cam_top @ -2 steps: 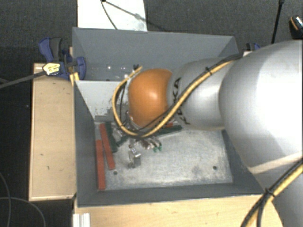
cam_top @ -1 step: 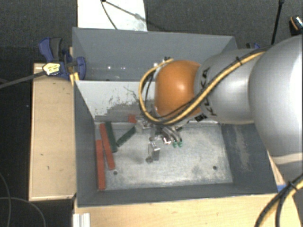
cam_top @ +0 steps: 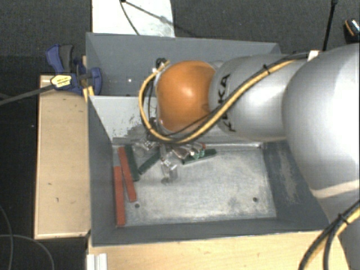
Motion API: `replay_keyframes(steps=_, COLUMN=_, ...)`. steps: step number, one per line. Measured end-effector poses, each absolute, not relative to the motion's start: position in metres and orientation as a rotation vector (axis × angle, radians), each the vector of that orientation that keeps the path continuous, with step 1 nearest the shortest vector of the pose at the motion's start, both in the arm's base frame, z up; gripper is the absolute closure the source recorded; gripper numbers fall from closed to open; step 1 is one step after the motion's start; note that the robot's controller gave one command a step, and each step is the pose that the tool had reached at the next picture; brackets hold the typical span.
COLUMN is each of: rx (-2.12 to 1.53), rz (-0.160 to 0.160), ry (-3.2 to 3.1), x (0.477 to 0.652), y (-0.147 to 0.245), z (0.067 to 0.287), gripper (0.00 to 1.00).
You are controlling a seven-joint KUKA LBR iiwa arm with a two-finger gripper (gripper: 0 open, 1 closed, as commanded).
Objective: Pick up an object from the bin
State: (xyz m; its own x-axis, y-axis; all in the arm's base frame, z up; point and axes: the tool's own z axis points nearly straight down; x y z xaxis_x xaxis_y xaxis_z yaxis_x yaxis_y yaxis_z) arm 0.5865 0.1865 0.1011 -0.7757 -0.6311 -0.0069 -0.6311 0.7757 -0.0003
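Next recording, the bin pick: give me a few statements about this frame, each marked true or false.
1. Two reddish-brown sticks lie along the left side of the bin floor. True.
2. The gripper hangs over the floor's front right corner. False: it is over the back left part.
3. A dark green strip lies just left of the gripper. True.
4. The sticks stand upright against the back wall. False: they lie flat by the left wall.
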Motion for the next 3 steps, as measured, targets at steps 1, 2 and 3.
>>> replay_keyframes(steps=1, rx=-1.244, rz=0.001, ry=2.884, x=0.5916, y=0.1783, z=0.0703, gripper=0.0)
replay_keyframes(steps=2, rx=-1.232, rz=0.002, ry=2.888, x=0.5923, y=0.1789, z=0.0714, gripper=0.0)
replay_keyframes(steps=3, rx=-1.228, rz=0.003, ry=2.89, x=0.5921, y=0.1789, z=0.0712, gripper=1.0)
